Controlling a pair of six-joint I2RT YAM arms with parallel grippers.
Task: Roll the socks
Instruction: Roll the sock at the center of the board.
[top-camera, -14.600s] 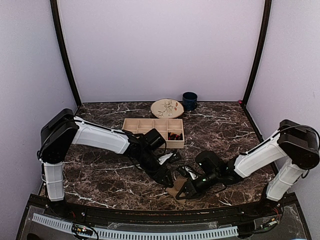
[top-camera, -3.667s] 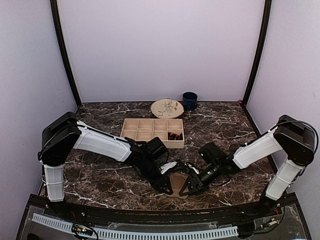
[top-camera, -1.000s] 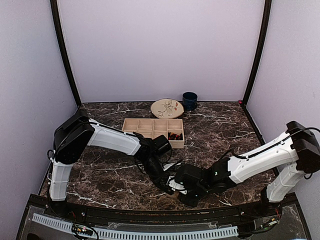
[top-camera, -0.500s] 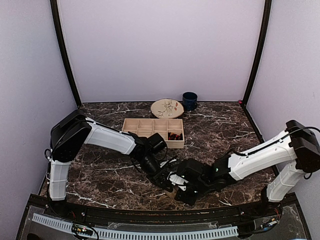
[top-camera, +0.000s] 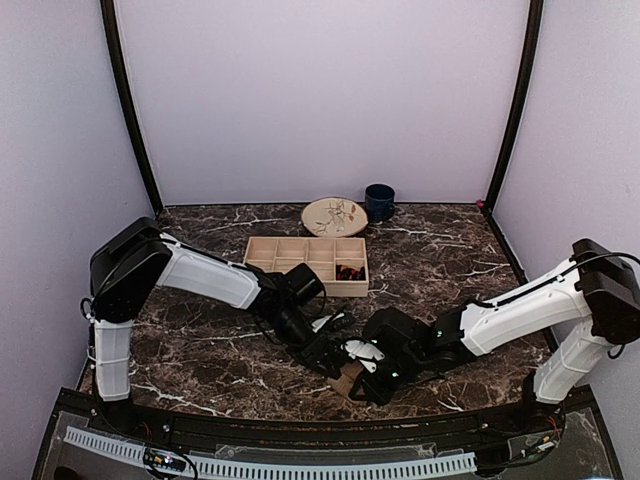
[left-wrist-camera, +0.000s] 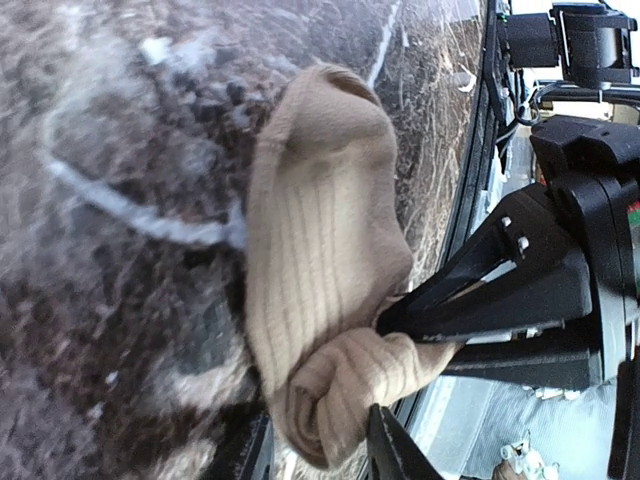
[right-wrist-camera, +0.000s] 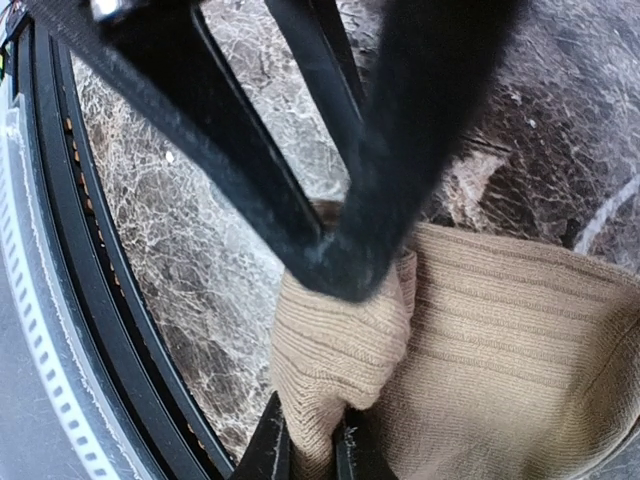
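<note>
Marble tabletop (right-wrist-camera: 170, 260), right end effector (right-wrist-camera: 312, 432) tight on tan sock (right-wrist-camera: 500, 330).

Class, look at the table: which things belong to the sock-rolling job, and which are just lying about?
Job: tan sock, pinched by the right gripper; dark-and-red bundle, perhaps the other sock.
Lying about: wooden tray around that bundle; plate; blue mug.

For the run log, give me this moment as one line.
task: roll socks | tan sock: partly folded, on table | right claw: pinching folded end | left claw: straddling same end, grip unclear
</note>
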